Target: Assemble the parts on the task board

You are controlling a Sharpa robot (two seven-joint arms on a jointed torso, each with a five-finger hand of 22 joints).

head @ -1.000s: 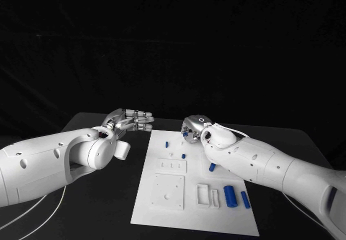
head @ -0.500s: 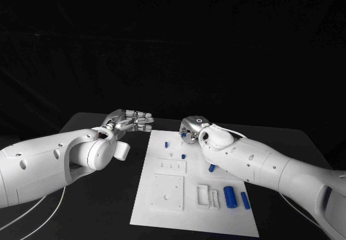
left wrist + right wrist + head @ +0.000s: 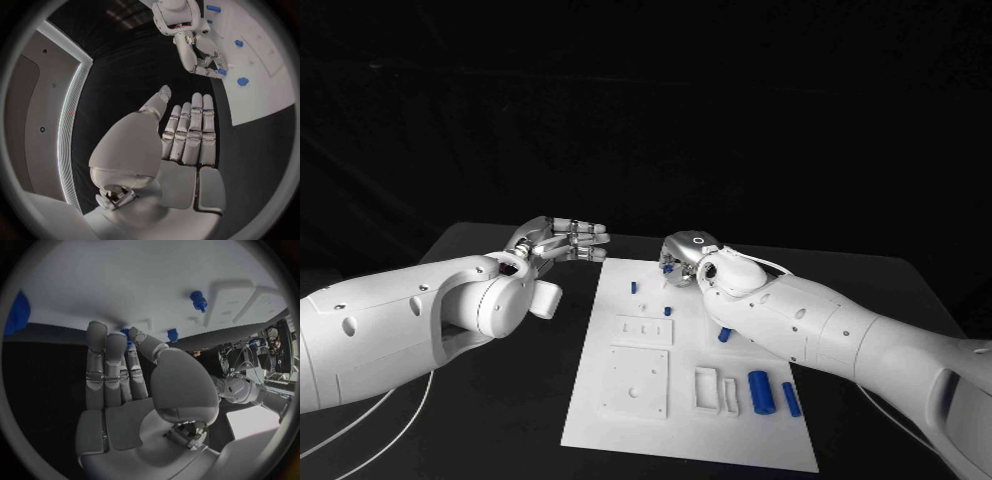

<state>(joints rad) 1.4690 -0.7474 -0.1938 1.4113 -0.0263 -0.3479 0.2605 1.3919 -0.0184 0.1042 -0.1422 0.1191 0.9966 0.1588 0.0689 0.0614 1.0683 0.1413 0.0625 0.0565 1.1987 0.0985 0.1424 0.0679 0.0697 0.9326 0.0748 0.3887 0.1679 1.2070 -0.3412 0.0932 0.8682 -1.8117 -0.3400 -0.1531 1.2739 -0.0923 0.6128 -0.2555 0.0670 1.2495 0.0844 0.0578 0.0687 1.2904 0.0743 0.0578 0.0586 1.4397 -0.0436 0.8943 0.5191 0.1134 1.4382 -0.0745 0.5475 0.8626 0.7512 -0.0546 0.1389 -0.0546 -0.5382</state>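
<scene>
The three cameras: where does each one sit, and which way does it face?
Head view: on the robot's head, looking down at the white rectangular task board; both white arms show.
Left wrist view: behind the left robot hand, facing the board's far end.
Right wrist view: behind the right robot hand, close over the board.
Shared: the left wrist and head views both show the right robot hand at a small blue part.

Your right hand (image 3: 682, 262) crowds the task board (image 3: 687, 440) top center; lower-right blue parts (image 3: 762, 392) block; black table (image 3: 488, 420) lower left is open.
</scene>
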